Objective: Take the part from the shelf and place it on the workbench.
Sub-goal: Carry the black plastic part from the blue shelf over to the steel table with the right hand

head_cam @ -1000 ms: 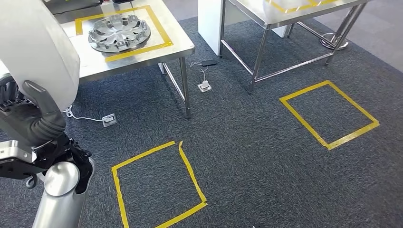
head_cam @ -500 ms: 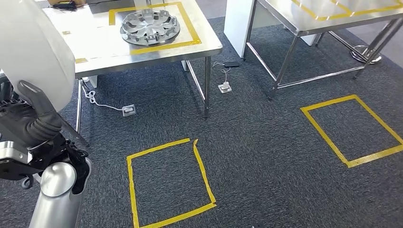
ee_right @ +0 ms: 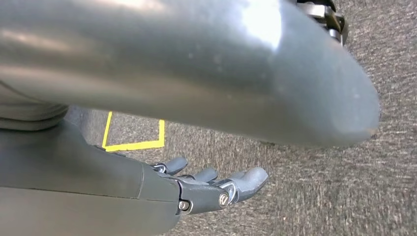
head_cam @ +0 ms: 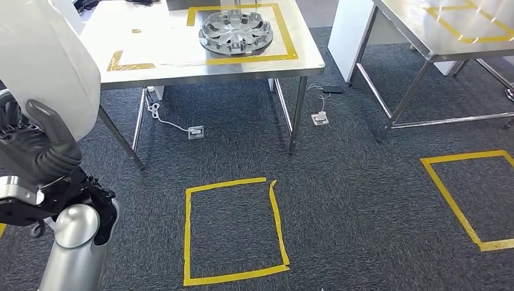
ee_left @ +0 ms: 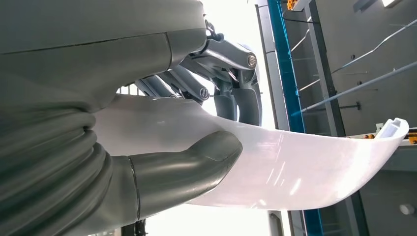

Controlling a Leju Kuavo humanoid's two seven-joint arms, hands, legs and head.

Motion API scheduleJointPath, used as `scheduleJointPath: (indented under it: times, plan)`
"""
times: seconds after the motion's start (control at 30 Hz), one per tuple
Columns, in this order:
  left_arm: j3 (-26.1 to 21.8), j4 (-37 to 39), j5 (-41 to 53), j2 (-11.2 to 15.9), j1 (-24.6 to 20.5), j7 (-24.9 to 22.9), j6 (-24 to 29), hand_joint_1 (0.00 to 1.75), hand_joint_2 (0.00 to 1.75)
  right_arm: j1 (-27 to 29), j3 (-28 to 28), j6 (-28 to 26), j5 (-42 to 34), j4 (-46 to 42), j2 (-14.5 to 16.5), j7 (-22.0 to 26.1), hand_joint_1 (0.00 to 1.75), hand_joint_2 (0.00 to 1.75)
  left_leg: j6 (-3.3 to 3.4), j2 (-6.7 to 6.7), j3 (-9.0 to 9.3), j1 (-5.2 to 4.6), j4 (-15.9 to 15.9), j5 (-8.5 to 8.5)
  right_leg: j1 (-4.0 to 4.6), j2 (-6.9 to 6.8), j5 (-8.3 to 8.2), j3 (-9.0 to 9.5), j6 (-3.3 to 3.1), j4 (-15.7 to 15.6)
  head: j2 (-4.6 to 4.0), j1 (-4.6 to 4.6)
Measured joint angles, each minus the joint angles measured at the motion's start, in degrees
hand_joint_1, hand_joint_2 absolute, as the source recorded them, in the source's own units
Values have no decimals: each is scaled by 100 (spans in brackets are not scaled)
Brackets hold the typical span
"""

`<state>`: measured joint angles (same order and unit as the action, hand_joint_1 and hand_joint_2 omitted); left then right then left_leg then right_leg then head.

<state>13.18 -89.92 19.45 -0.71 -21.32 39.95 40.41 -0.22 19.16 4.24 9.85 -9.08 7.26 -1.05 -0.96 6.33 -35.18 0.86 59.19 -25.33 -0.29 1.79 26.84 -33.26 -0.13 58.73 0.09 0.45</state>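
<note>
While the grey carpet (head_cam: pixel 351 200) spans the whole floor, two steel tables stand on it: the workbench (head_cam: pixel 176 54) ahead and a second table (head_cam: pixel 424 30) to its right, well apart. Yellow tape squares (head_cam: pixel 233 230) mark the carpet, one before the workbench and another (head_cam: pixel 467 194) further right. A large white curved part (head_cam: pixel 48 60) rises at the left of the head view, off the workbench; in the left wrist view the part (ee_left: pixel 295 167) is a smooth white panel with a ridged end. The left hand (head_cam: pixel 36 151) grips it, thick grey thumb on one face and dark fingers (ee_left: pixel 236 93) wrapped over the opposite face. On the workbench, inside a yellow tape frame (head_cam: pixel 285 36), lies a silver wheel cover (head_cam: pixel 236 30). The right hand (ee_right: pixel 216 189) hangs above the carpet, fingers loosely extended and holding nothing. A white cable (head_cam: pixel 166 121) and small floor sockets (head_cam: pixel 196 132) lie under the workbench.
</note>
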Motion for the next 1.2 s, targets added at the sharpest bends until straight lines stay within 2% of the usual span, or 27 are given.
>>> scheduleJointPath:
  times: [0.07, 0.13, 0.17, 0.2, 0.23, 0.27, 0.33, 0.4, 0.43, 0.47, 0.5, 0.53, 0.57, 0.63, 0.67, 0.7, 0.8, 0.9, 1.0, 1.03, 1.1, 1.13, 1.17, 1.2]
  plan:
    - [4, 6, -12, 9, -4, 1, 0, 175, 175, -6, 2, -2, -5, -1, 7, 22, 0, 0, -51, -218, -107, -18, 212, -140, -27, -107, -31, 29, -73, -58, 0, -29]
    - [14, 11, -15, 11, -8, 1, -1, 175, 175, 7, 3, -4, -6, -1, 10, 44, 0, 0, -89, -495, -410, -23, 863, -490, -34, -226, -31, 40, -118, -77, 0, -65]
    - [18, 15, -14, 9, -2, 1, -2, 175, 175, 18, 3, -3, -6, 0, 10, 51, 0, 0, -111, -548, -586, -11, 1236, -647, -34, -292, -27, 39, -126, -76, 0, -68]
    - [20, 18, -10, 9, 12, 0, -2, 175, 175, 29, 3, -1, -6, 0, 11, 59, 0, 0, -133, -571, -705, 3, 1491, -721, -35, -357, -22, 39, -128, -74, 0, -68]
    - [20, 20, -3, 10, 24, -1, -2, 175, 175, 35, 3, 3, -6, 1, 12, 67, 0, 0, -151, -591, -718, 18, 1532, -680, -38, -418, -17, 40, -123, -71, 0, -69]
    - [20, 19, 6, 10, 32, -1, -2, 175, 175, 36, 3, 6, -5, 1, 14, 72, 0, 0, -166, -623, -617, 34, 1351, -545, -44, -477, -9, 46, -111, -65, 0, -69]
    - [20, 11, 23, 10, 33, 0, -2, 175, 175, 33, 3, 9, -5, 1, 16, 80, 0, 0, -181, -829, -207, 39, 593, -221, -41, -577, 28, 62, -56, -32, 0, -74]
    - [19, -1, 29, 7, 37, 0, -2, 175, 175, 32, 3, 9, -9, 1, 15, 86, 0, 0, -108, -979, 48, 27, 110, -101, -6, -651, 71, 68, 16, 12, 0, -67]
    - [18, -4, 31, 8, 45, 0, -1, 175, 175, 33, 3, 9, -17, 1, 14, 82, 0, 0, -55, -985, 61, 13, 65, -121, 11, -683, 81, 69, 48, 20, 0, -60]
    - [15, -13, 34, 10, 59, -1, -1, 175, 175, 35, 4, 9, -36, 1, 15, 74, 0, 0, 5, -918, 51, 12, 68, -108, 14, -721, 84, 75, 76, 18, 0, -49]
    - [12, -26, 39, 13, 77, 0, 0, 175, 175, 35, 7, 10, -62, 1, 15, 66, 0, 0, 44, -876, 43, 12, 70, -102, 5, -724, 91, 81, 111, 19, 0, -40]
    - [9, -43, 47, 16, 93, 1, 0, 175, 175, 37, 12, 13, -89, 1, 15, 59, 0, 0, 70, -843, 38, 8, 71, -94, -2, -698, 97, 86, 116, 8, 0, -36]
    - [8, -60, 56, 15, 111, 1, 0, 175, 175, 38, 20, 17, -113, 1, 15, 58, 0, 0, 87, -816, 40, 8, 70, -86, -7, -668, 102, 91, 76, 5, 0, -28]
    - [4, -90, 68, 14, 142, 1, 0, 175, 175, 37, 39, 27, -144, 1, 14, 58, 0, 0, 92, -785, 44, -2, 73, -86, 0, -605, 96, 100, -64, -10, 0, -14]
    - [1, -100, 70, 13, 157, 0, 0, 175, 175, 34, 49, 30, -159, 1, 14, 56, 0, 0, 96, -773, 45, -8, 73, -88, 0, -609, 85, 105, -107, -12, 0, -10]
    - [-3, -114, 74, 14, 172, 0, 0, 175, 175, 34, 61, 32, -175, 1, 14, 55, 0, 0, 101, -766, 43, -12, 73, -90, 0, -609, 77, 106, -107, -19, 0, -9]
    - [-10, -162, 92, 14, 209, 0, 0, 175, 175, 39, 92, 31, -205, 1, 15, 37, 0, 0, 113, -775, 33, -24, 75, -93, -10, -606, 51, 107, -21, -41, 0, -8]
    - [-22, -222, 99, 14, 237, 0, 0, 175, 175, 45, 126, 19, -215, 1, 15, -6, 0, 0, 123, -782, 18, -40, 86, -97, -28, -603, 36, 109, 132, -62, 0, -8]
    - [-60, -286, 102, 21, 251, 0, 0, 175, 175, 40, 141, 8, -213, 1, 29, -22, 0, 0, 203, -765, 19, -57, 31, -91, -57, -635, 16, 137, 245, -119, 0, -13]
    - [-74, -310, 105, 19, 254, 2, 1, 175, 175, 37, 142, 3, -213, 0, 35, -23, 0, 0, 233, -755, 58, -42, -40, -63, -65, -595, 40, 143, 267, -100, 0, -12]
    - [-92, -344, 117, 11, 247, 4, 1, 175, 175, 32, 144, -7, -213, 0, 39, -22, 0, 0, 262, -734, 146, 6, -169, 16, -65, -401, 257, 19, 268, 220, 0, -7]
    - [-97, -349, 124, 3, 247, 5, 2, 175, 175, 35, 144, -11, -213, 1, 39, -23, 0, 0, 264, -721, 155, 13, -193, 31, -74, -294, 449, -140, 266, 567, 0, -7]
    - [-100, -350, 128, -1, 251, 3, 2, 175, 175, 40, 145, -13, -213, 1, 39, -24, 0, 0, 262, -702, 150, 18, -195, 41, -82, -235, 641, -341, 268, 971, 0, -6]
    - [-101, -350, 129, -7, 263, 1, 2, 175, 175, 48, 145, -13, -213, 1, 39, -26, 0, 0, 249, -676, 142, 24, -191, 43, -93, -213, 764, -520, 277, 1312, 0, -3]
